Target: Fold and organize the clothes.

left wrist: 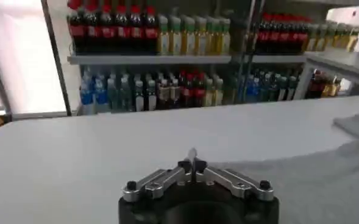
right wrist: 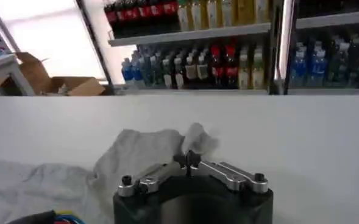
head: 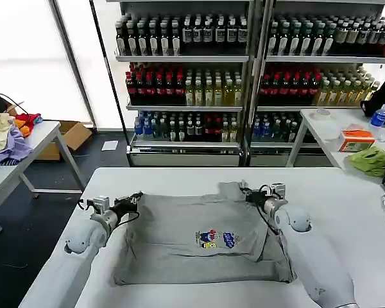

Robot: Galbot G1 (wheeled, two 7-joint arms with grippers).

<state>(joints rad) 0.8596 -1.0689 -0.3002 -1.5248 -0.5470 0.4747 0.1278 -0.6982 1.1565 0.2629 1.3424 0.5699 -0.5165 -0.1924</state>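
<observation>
- we see a grey shirt (head: 199, 247) spread across the lower middle of the head view, lying on the white tabletop (head: 346, 199), its small multicoloured chest print (head: 216, 239) facing up near the centre.
- the left claw (head: 136, 198) sits at the shirt's upper left corner, left of centre in the frame; in its wrist view the left claw (left wrist: 192, 159) has its fingers pressed together on a thin edge of grey cloth.
- the right claw (head: 246, 191) sits at the shirt's upper right, just right of centre; in its wrist view the right claw (right wrist: 189, 159) is closed on a bunched fold of the shirt (right wrist: 149, 152).
- shelves of bottles (head: 199, 38) run across the top of the frame.
- a pile of yellow, purple and red garments (head: 9, 135) lies on a side table at the left edge.
</observation>
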